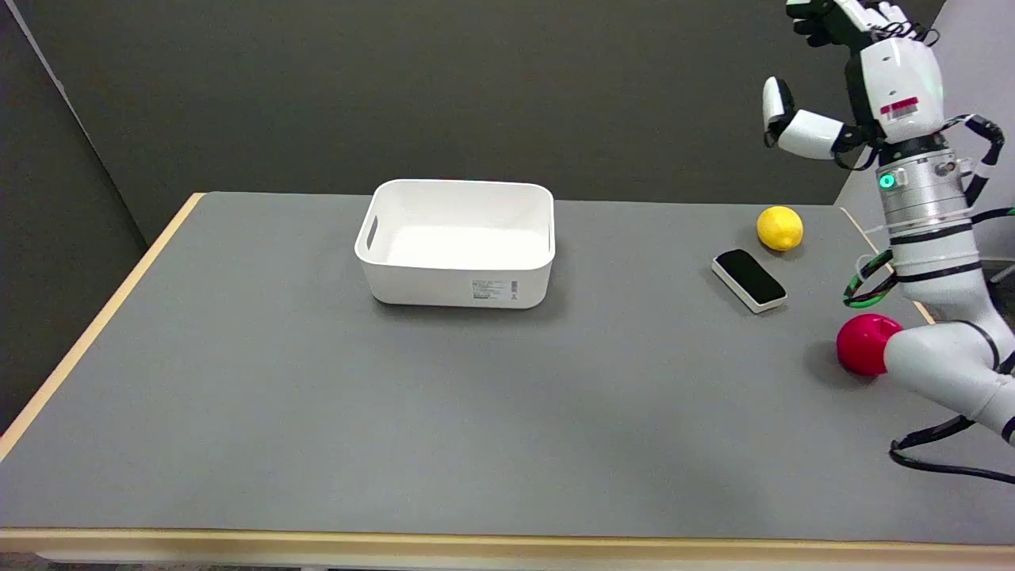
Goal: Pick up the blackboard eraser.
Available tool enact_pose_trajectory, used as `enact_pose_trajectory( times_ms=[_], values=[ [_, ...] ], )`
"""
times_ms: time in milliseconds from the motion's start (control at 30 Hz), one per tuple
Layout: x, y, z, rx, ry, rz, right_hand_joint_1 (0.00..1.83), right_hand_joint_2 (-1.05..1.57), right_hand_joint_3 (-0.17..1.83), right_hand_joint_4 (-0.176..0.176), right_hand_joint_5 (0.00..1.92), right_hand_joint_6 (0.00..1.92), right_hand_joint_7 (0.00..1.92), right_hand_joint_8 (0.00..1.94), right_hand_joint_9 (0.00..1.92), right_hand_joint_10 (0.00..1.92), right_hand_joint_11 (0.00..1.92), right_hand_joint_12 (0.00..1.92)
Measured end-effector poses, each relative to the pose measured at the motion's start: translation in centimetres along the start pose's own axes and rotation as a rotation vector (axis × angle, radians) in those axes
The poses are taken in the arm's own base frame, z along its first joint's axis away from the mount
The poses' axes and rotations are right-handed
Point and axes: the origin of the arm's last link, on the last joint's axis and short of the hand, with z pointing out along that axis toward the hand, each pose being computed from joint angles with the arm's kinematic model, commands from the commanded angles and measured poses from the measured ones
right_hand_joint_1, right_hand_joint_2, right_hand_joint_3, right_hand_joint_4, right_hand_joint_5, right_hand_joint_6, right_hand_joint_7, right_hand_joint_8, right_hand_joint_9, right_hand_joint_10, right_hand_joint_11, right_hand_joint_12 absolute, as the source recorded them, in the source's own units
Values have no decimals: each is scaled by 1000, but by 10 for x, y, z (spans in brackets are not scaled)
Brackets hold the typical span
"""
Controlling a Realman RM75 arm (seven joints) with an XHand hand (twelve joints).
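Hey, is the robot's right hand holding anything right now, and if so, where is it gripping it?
Nothing is held. The right hand is raised in the air, fingers apart, well above the blackboard eraser, which lies untouched on the table.

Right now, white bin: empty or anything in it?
Empty as far as visible. The white bin shows only bare white floor inside; its near wall hides a strip of the floor. The blackboard eraser lies outside on the table.

Robot hand (860, 55) fingertips cut off by top edge; red ball (864, 342) partly hidden behind arm; bin (456, 270) label unreadable.
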Motion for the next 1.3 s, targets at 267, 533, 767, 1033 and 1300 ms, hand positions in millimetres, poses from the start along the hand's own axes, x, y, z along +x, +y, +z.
enact_pose_trajectory(
  times_ms=[267, 533, 767, 1033, 1300],
  values=[
    [7, 14, -1, -3, -7, -18, 655, 702, 962, 42, 342, 642, 533, 604, 470, 1011, 242, 1394],
    [2, 22, -13, -14, -89, -31, 597, 679, 900, 29, 300, 538, 483, 506, 383, 969, 200, 1361],
    [-9, 23, -29, -52, -209, -36, 478, 639, 951, -57, 243, 502, 381, 497, 288, 870, 125, 1287],
    [-24, 15, -47, -102, -292, -139, 460, 634, 936, -113, 235, 504, 371, 516, 254, 880, 100, 1266],
    [-35, -1, -62, -173, -294, -312, 508, 657, 819, -138, 234, 475, 365, 485, 201, 918, 76, 1288]
  ],
)
